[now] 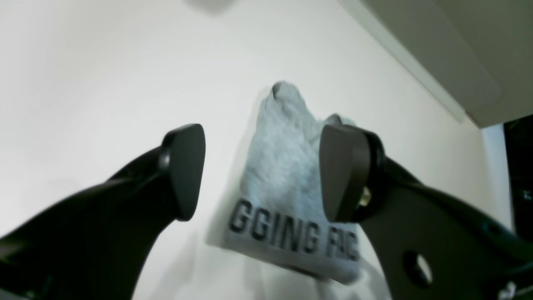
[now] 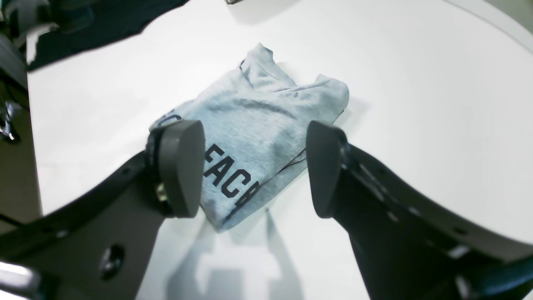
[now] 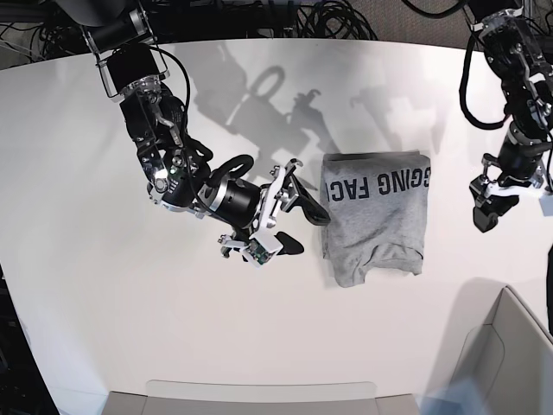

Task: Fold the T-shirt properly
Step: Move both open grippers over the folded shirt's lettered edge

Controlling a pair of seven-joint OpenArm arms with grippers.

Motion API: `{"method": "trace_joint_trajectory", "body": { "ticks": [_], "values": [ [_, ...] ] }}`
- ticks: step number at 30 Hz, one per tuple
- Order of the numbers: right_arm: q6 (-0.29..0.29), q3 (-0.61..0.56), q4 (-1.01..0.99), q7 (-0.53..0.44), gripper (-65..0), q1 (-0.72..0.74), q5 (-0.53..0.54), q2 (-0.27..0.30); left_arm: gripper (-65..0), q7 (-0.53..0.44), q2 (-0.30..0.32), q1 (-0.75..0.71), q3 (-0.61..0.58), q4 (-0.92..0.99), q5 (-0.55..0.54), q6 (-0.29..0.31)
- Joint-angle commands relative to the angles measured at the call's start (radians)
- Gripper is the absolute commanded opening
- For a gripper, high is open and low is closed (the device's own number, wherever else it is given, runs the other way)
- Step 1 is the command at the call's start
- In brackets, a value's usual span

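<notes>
The heather-grey T-shirt (image 3: 374, 226) lies folded into a compact rectangle on the white table, lettering side up, with dark capitals along its far edge. My right gripper (image 3: 304, 226) is open and empty just to the left of the shirt, well above the table. In the right wrist view the shirt (image 2: 260, 118) shows between and beyond the spread fingers (image 2: 183, 166). My left gripper (image 3: 487, 206) is open and empty to the right of the shirt, apart from it. In the left wrist view the shirt (image 1: 283, 175) lies beyond the open fingers (image 1: 343, 171).
A grey bin (image 3: 510, 346) stands at the front right corner. A flat grey tray edge (image 3: 259, 393) runs along the front. Cables (image 3: 259, 13) lie behind the table's far edge. A dark cloth (image 2: 104, 21) lies off the table's edge in the right wrist view.
</notes>
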State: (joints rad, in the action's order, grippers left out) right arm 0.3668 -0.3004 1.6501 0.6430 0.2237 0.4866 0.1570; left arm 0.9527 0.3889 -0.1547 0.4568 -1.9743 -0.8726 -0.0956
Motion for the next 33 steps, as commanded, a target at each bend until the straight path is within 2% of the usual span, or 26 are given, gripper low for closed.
{"method": "trace_joint_trajectory", "body": {
  "ticks": [1, 3, 5, 8, 11, 13, 15, 18, 23, 33],
  "values": [
    [0.004, 0.004, 0.012, -0.056, -27.0, 0.018, -0.029, 0.000, -25.0, -0.064, 0.017, -0.009, -0.023, -0.012, 0.031, 0.013],
    [0.004, -0.010, 0.005, -0.117, -27.0, 0.003, -0.113, 0.000, -25.0, -0.134, 0.017, -0.024, -0.094, -0.010, 0.120, 0.015],
    [0.002, -0.047, -0.017, -0.196, -27.0, -0.005, -0.188, 0.006, -25.1, -0.199, 0.015, -0.024, -0.198, -0.003, 0.254, 0.015],
    [-0.002, -0.130, -0.064, -0.337, -27.0, -0.010, -0.271, 0.036, -25.3, -0.277, 0.015, -0.021, -0.392, 0.023, 0.528, 0.007],
    [-0.004, -0.199, -0.110, -0.447, -27.0, -0.010, -0.292, 0.069, -28.5, -0.354, 0.018, -0.021, -0.568, 0.057, 0.792, -0.062],
    [-0.005, -0.216, -0.127, -0.492, -27.0, -0.010, -0.291, 0.086, -29.5, -0.378, 0.020, -0.024, -0.646, 0.063, 0.930, -0.103],
    [-0.005, -0.213, -0.129, -0.516, -27.0, -0.010, -0.296, 0.094, -29.8, -0.393, 0.020, -0.027, -0.682, 0.063, 1.015, -0.143],
    [-0.005, -0.211, -0.124, -0.538, -27.0, -0.011, -0.297, 0.117, -29.8, -0.443, 0.020, -0.029, -0.689, 0.063, 1.068, -0.204],
    [-0.005, -0.207, -0.127, -0.613, -27.1, -0.017, -0.297, 0.123, -29.8, -0.567, 0.037, -0.056, -0.688, 0.063, 1.073, -0.323],
    [-0.005, -0.173, -0.126, -0.619, -27.1, -0.039, -0.297, 0.117, -29.8, -0.645, 0.045, -0.101, -0.680, 0.063, 1.073, -0.370]
  ]
}}
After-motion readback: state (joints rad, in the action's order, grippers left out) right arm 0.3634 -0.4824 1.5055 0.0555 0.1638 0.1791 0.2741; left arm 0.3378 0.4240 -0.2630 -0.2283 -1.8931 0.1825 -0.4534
